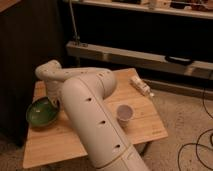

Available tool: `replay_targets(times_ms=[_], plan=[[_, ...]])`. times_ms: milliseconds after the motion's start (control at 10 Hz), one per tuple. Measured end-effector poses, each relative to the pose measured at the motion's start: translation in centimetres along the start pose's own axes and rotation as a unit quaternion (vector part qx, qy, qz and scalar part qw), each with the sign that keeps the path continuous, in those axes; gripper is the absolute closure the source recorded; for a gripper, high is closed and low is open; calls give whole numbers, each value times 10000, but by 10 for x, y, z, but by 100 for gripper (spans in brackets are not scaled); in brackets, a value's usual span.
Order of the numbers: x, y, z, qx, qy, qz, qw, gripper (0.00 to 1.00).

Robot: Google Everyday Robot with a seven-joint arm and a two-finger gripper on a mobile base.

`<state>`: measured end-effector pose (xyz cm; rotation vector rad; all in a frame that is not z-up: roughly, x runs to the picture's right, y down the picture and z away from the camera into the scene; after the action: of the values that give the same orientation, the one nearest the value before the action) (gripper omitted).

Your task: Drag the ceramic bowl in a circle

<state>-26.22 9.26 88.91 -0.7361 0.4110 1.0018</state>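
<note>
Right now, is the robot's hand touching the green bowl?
Cannot tell. Camera view: the hand is at the ceramic bowl's rim; the arm hides any contact.

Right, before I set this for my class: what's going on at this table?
A white robot arm reaches across a wooden table to the green ceramic bowl, which sits upright near the table's left edge. The pincer is down at the bowl's right rim, largely hidden behind the arm. A small purple-grey cup and a white object lie further right, apart from the bowl and the arm's tip.
</note>
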Motion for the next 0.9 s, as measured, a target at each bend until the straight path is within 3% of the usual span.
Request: replay_targets(times_ms=[200,500,700,900], plan=[[32,-28,-27,134,-55,200,9997,100],[70,-38,-62,102,59,381,9992,100],[93,-30,-60,28,261,408,9988,100],[120,-26,-37,-124,524,493,9973,100]])
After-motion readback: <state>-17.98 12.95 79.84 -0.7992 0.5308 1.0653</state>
